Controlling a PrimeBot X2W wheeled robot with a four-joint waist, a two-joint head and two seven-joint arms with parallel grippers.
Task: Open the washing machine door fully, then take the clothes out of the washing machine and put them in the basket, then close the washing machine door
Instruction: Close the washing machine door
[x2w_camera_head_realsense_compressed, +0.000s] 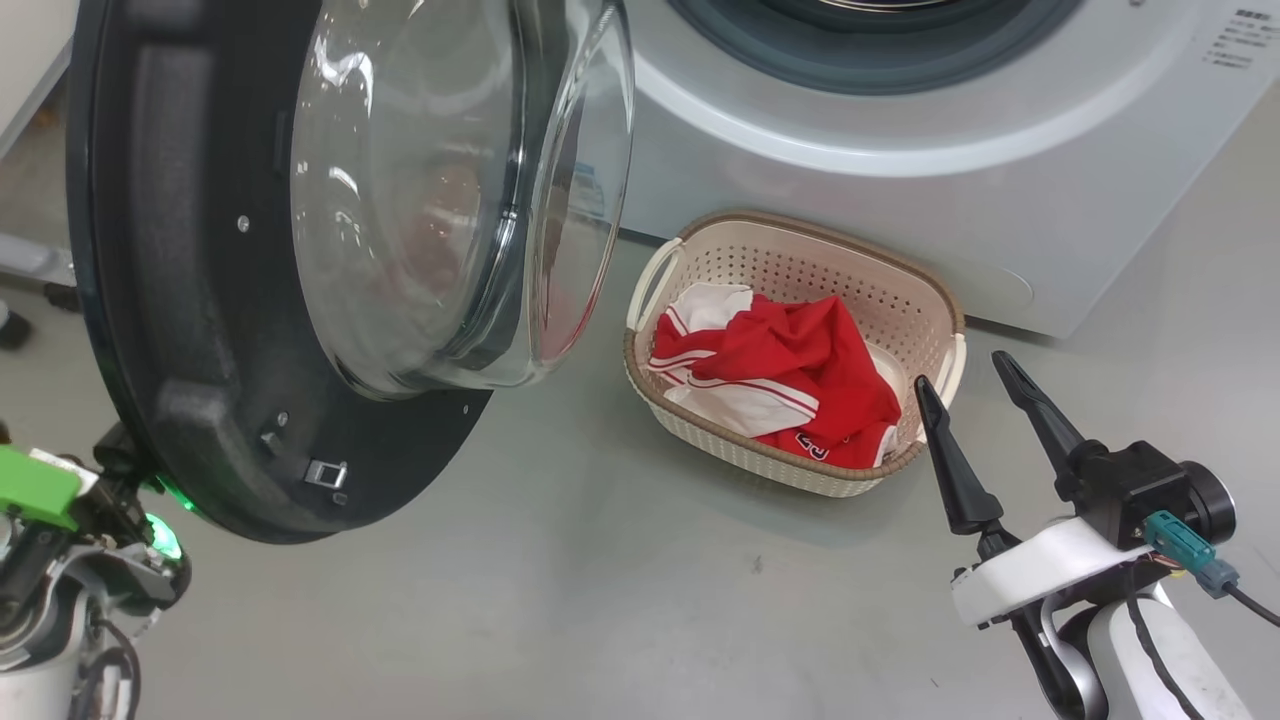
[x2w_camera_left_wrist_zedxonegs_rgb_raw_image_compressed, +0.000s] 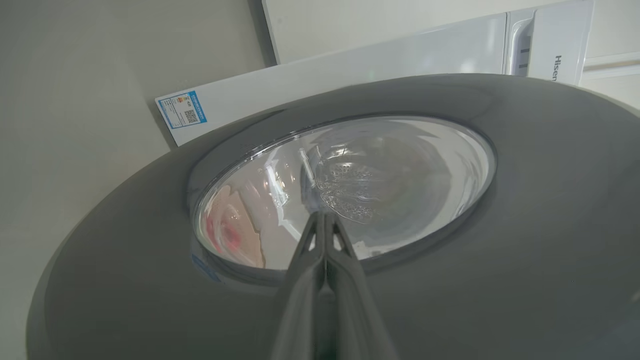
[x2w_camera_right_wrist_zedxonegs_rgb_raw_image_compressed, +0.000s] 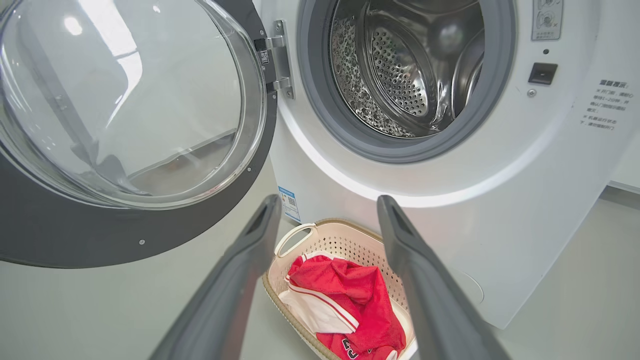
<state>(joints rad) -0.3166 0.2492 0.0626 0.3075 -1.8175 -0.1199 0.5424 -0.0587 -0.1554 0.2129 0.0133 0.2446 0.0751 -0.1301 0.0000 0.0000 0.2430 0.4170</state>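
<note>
left end effector (x2w_camera_left_wrist_zedxonegs_rgb_raw_image_compressed: 324, 217) pinched closed, empty, by the washing machine door (x2w_camera_head_realsense_compressed: 180, 300), right end effector (x2w_camera_head_realsense_compressed: 960, 372) spread wide, empty; clothes (x2w_camera_head_realsense_compressed: 790, 350) fill the basket (x2w_camera_head_realsense_compressed: 800, 232), so pushing the door closed seems next.

washing machine door (x2w_camera_head_realsense_compressed: 380, 220) wide open, red-white clothes (x2w_camera_head_realsense_compressed: 780, 375) in cream basket (x2w_camera_head_realsense_compressed: 820, 270)

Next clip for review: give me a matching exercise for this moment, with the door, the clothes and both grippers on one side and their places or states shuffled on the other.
Things:
1. washing machine door
2. clothes
3. left gripper
4. right gripper

States:
a. fingers spread apart, holding nothing
b. swung open
c. lying in the basket
d. fingers pressed together

Pairs: 1-b, 2-c, 3-d, 4-a
</note>
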